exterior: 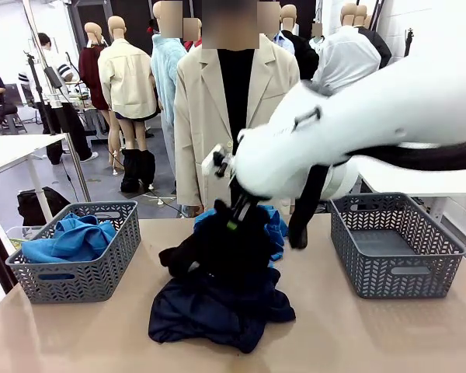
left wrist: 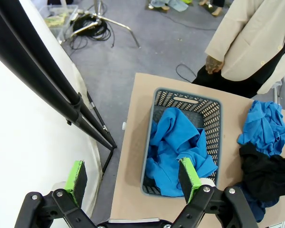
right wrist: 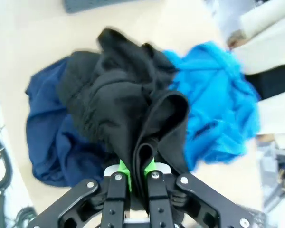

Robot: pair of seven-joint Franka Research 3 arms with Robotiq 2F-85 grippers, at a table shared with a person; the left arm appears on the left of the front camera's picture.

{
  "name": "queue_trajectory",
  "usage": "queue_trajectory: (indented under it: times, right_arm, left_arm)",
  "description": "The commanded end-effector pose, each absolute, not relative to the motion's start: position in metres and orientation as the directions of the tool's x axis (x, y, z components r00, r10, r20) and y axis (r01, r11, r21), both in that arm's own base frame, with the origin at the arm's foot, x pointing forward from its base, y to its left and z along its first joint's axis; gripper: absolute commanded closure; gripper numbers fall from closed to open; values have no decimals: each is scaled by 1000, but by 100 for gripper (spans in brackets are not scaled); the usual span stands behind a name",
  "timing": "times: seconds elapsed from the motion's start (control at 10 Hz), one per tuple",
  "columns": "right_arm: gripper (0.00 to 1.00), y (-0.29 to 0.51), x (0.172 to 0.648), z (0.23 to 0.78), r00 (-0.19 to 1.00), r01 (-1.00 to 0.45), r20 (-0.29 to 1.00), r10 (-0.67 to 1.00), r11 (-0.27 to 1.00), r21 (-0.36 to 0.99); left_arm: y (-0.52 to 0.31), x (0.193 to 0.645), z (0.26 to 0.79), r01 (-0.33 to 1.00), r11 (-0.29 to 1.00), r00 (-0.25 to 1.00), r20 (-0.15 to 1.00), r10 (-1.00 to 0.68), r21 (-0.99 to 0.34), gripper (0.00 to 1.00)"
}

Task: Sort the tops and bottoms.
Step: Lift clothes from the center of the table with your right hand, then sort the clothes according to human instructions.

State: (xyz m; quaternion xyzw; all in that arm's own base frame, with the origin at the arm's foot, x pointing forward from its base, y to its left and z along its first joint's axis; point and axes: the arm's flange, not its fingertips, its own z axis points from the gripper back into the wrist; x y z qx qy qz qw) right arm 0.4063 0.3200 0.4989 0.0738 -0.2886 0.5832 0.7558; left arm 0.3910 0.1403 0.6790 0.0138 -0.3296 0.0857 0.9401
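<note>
Four garments in all: a bright blue garment (exterior: 70, 237) at lower left, a second blue garment (exterior: 276, 227) at centre, one black garment (exterior: 217, 252), one navy garment (exterior: 210, 311). Two grey baskets: left basket (exterior: 78, 281), right basket (exterior: 373, 268). The centre pile seems to be three pieces.

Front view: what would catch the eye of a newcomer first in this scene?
First comes the right gripper, shut on the black garment at the middle of the table, on top of the dark navy garment. Next is the bright blue garment lying in the left basket, far from the right basket across the table.
</note>
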Motion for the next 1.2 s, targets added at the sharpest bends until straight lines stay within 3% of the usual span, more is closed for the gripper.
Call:
queue_trajectory:
  times: [0.0, 0.4, 0.8, 1.0, 1.1]
  right_arm:
    - [100, 295, 423, 590, 150, -877, 566, 811, 373, -303]
    - [100, 272, 429, 744, 75, -688, 667, 741, 523, -503]
    - [100, 266, 420, 844, -1, -568, 714, 700, 588, -577]
    - [100, 267, 422, 862, 14, -528, 721, 693, 618, -583]
    - [100, 257, 413, 846, -22, -578, 714, 700, 574, -581]
  left_arm:
    - [141, 392, 681, -172, 984, 770, 618, 156, -34, 0]
    - [141, 392, 681, -172, 984, 770, 618, 156, -34, 0]
    - [141, 392, 681, -172, 984, 770, 618, 156, -34, 0]
    - [141, 392, 681, -172, 984, 770, 618, 156, -34, 0]
    - [141, 392, 681, -172, 984, 770, 618, 156, -34, 0]
